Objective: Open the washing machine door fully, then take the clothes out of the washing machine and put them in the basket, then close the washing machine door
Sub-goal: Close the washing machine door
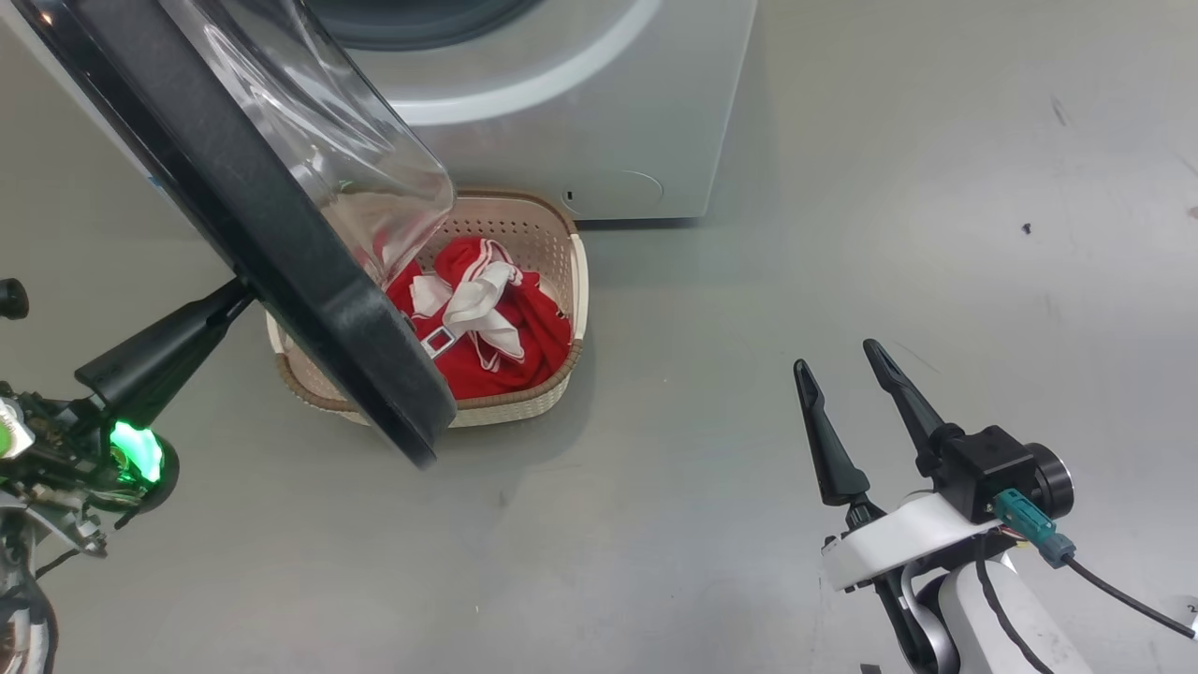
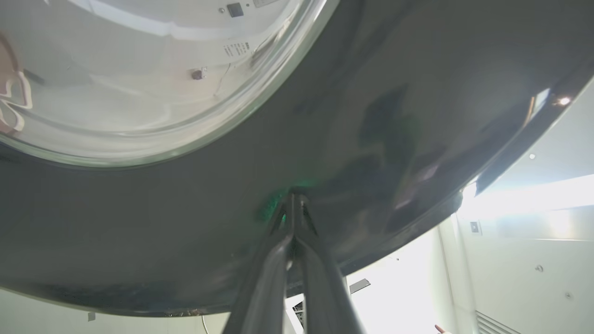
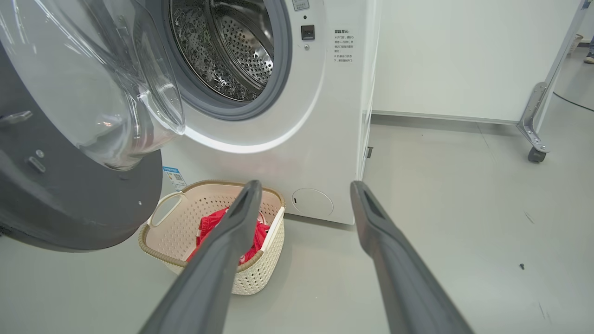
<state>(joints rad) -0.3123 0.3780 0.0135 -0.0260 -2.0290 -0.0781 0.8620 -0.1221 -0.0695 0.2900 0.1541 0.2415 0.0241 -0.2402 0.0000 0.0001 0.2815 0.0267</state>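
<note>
While clenched left hand (image 2: 293, 200) touches glossy black-rimmed door (image 2: 371, 139) — right hand (image 1: 837, 356) released, empty.

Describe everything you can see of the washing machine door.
The washing machine door is round: a wide glossy black rim around a clear, bulging glass bowl. It stands open and in the head view covers part of the basket. The left gripper, fingers together, rests its tips on the black outer face.

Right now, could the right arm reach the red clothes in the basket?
Probably yes. The right gripper is open, only bare floor lies between it and the basket, and the door covers just the left of the clothes.
</note>
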